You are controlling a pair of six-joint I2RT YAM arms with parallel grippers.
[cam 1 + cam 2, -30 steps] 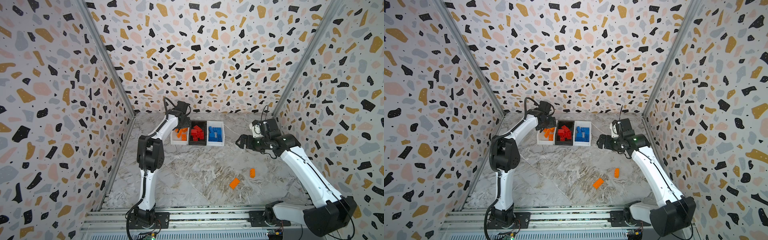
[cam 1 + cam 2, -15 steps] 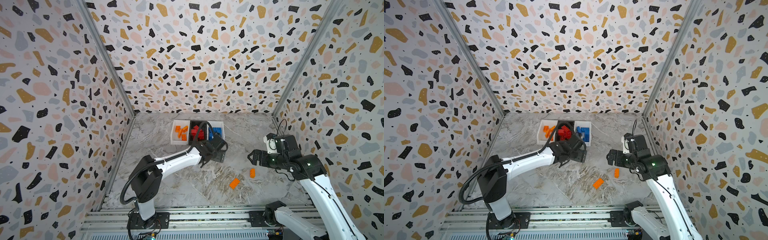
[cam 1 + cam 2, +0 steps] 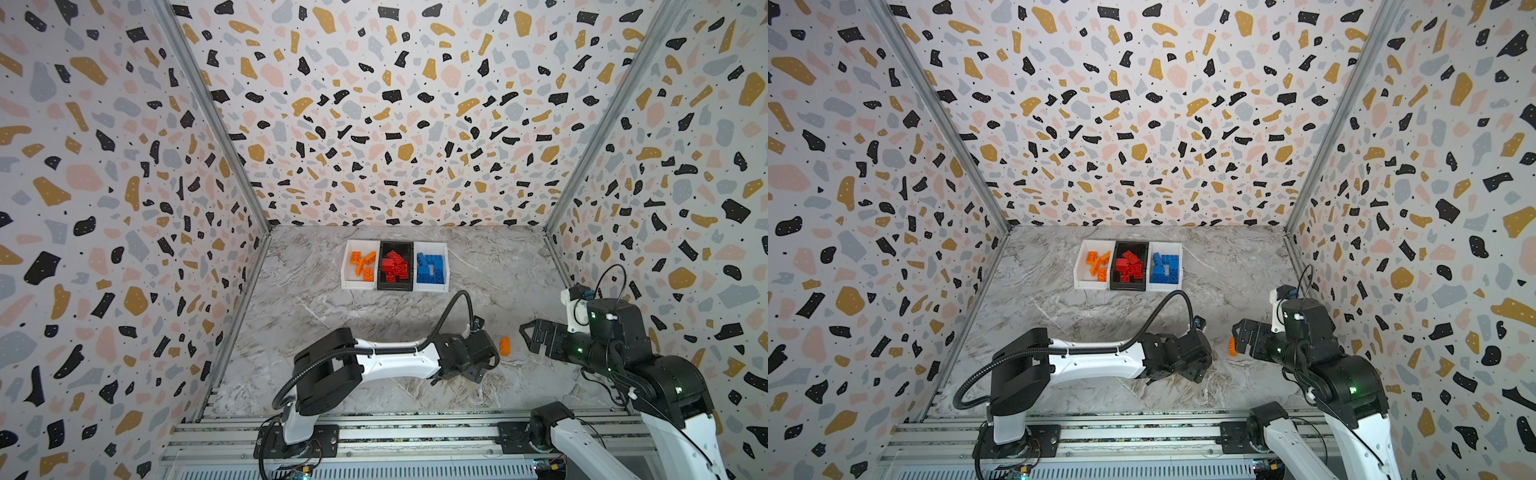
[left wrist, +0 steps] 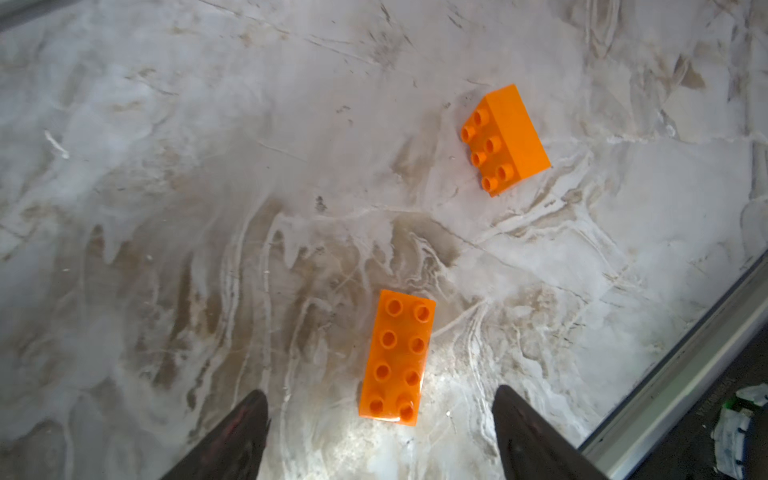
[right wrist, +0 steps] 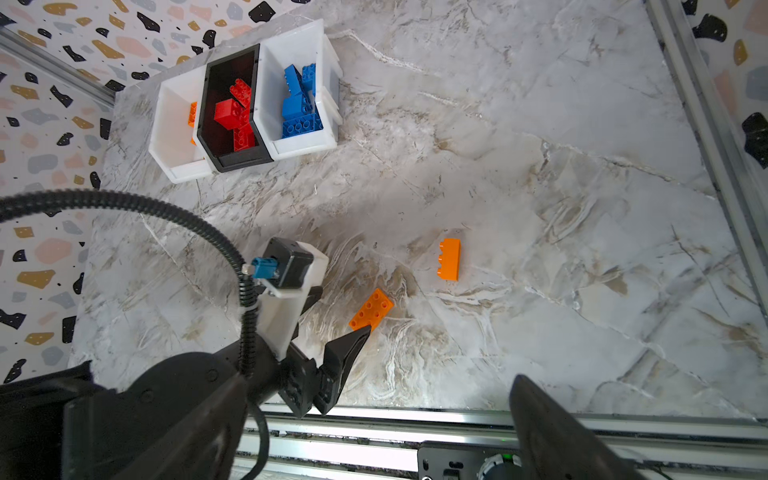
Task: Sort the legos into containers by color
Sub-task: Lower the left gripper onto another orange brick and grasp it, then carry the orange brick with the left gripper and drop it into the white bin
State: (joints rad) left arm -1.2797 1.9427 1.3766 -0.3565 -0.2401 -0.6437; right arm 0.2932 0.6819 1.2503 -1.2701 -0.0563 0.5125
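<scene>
The left gripper [image 4: 380, 390] is held low over the marble tabletop [image 3: 332, 307], in the lower middle of both top views, with its jaws set apart and nothing gripped. In the left wrist view a flat orange brick [image 4: 397, 359], studs up, is seen lying on the table between the two dark fingertips [image 4: 245, 432], slightly off centre and a little askew. In the top views this brick is hidden beneath the gripper. A second orange brick [image 3: 504, 345] is seen on its side, just right of the left gripper and just left of the right gripper [image 3: 528, 340], whose jaws are likewise spread wide and empty. In the upper middle of both top views the containers are lined up: a left white bin [image 3: 348, 282] with orange pieces, a black bin [image 3: 395, 286] with red, and a right white bin [image 3: 432, 287] with blue.

The pickup of the flat brick is judged to be the step in hand. The gripper is best shifted until the brick is centred, and the wrist turned so that the long sides are met squarely. The fingertips should be lowered almost to the table before being closed, since so low a brick could be lost from a high pinch. The second brick, lying near, should not be nudged.
</scene>
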